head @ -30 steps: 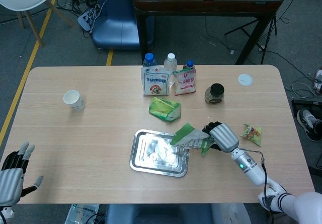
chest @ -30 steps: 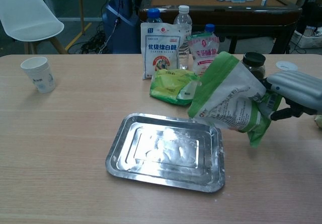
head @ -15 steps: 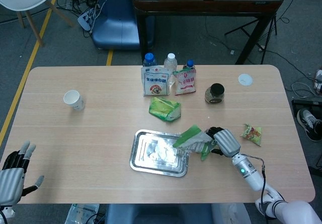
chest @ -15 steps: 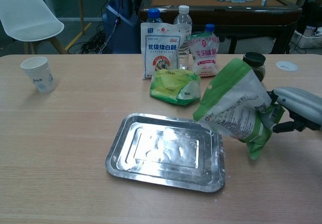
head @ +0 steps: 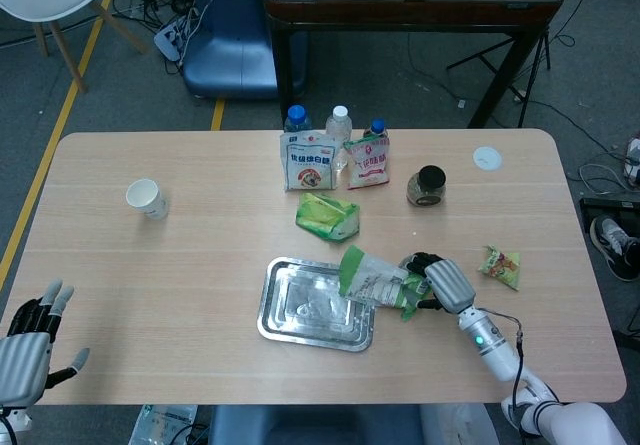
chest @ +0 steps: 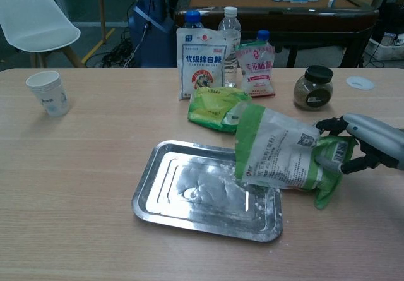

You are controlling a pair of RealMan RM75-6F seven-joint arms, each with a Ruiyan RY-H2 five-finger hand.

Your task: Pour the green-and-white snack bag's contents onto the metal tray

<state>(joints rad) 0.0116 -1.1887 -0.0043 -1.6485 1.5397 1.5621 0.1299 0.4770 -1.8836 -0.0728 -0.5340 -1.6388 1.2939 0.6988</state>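
Bag position has dropped: the green-and-white printed snack bag (chest: 281,161), gripped by the right hand (chest: 363,145), now rests mouth-down on the rectangular metal tray (chest: 170,186), suggesting pouring is nearly complete. Left hand (head: 28,340) idles, fingers spread.

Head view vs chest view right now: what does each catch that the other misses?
Only the head view shows the left hand, off the table's near-left corner with fingers apart and holding nothing, plus the small snack packet lying beyond the right hand.

Only the chest view shows the printed face and barcode of the green-and-white snack bag, and white powder on the metal tray under the bag's mouth.

Both show the right hand holding the bag tipped over the tray's right edge, the paper cup, the jar and the pouches and bottles at the back.
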